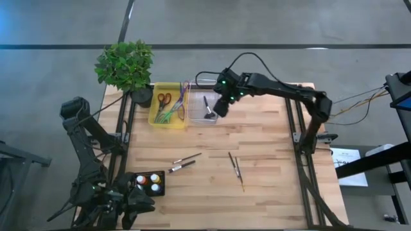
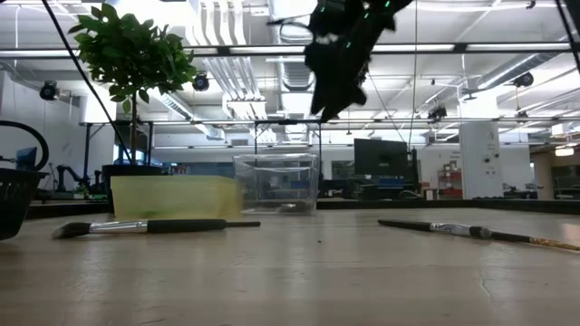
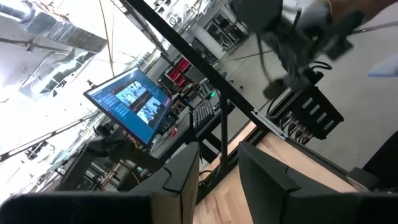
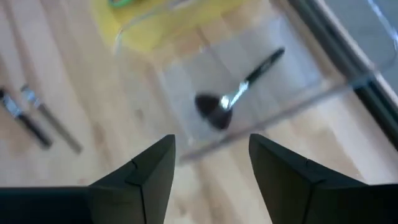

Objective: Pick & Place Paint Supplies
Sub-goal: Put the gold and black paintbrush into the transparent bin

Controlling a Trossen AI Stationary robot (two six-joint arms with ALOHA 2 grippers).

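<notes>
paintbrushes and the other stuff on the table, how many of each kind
paintbrushes: 5, one in the clear bin, four loose on the table
paint bottles: 4, in the black holder
bins: 2, clear and yellow bin
scissors: 2
potted plant: 1
total: 14

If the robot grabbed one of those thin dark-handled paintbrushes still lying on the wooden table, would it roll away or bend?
The thin dark-handled paintbrush with a silver ferrule lies flat on the wooden table. Its slim, seemingly round handle would probably roll if nudged sideways. It looks straight and rigid, so it should lift without drooping; only the bristles would flex. Being so slender, it likely weighs little and could slip between fingers.
</notes>
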